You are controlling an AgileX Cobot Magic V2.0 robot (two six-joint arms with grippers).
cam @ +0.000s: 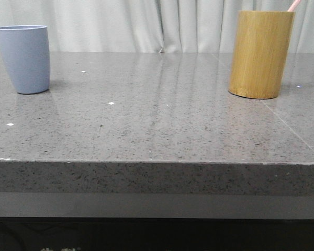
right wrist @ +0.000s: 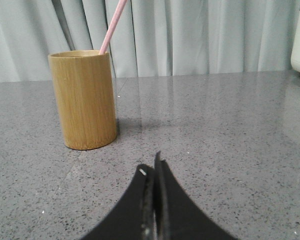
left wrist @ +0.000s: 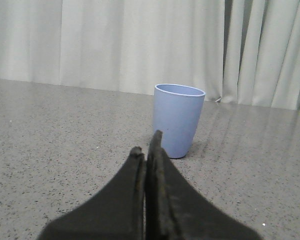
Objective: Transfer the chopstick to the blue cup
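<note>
While both claws sit low over the grey table (cam: 157,130) w/ nothing picked up, the setup reads as the start of the task. Front view: blue cup (cam: 23,58) at upper left of frame, bamboo holder (cam: 260,54) at upper right, well apart. The chopstick (cam: 294,4) stands inside the holder; just its pink tip clears the rim at the top edge of the frame, leaning right.

Left wrist view: left claw (left wrist: 147,150) w/ fingers pressed together, empty, aimed at the cup, which is upright near frame centre. Right wrist view: right claw (right wrist: 154,170) likewise closed on nothing; holder at left of frame, pink stick rising from it and leaning toward upper centre.

Likely failure modes (judgement):
- Fingers need to part before the grab; approaching closed would knock the stick round the rim or bump the holder.
- Stick is thin and slanted, so an off-centre pinch could let it pivot or slip out.
- Lifting along the wrong line may drag the stick on the rim and tip the holder.
- Cup is short vs. the stick and looks light; a slanted or off-centre drop could topple it or miss the mouth.
- Cup lies on the far side from the right arm, so a long reach or handover adds risk of a drop.
</note>
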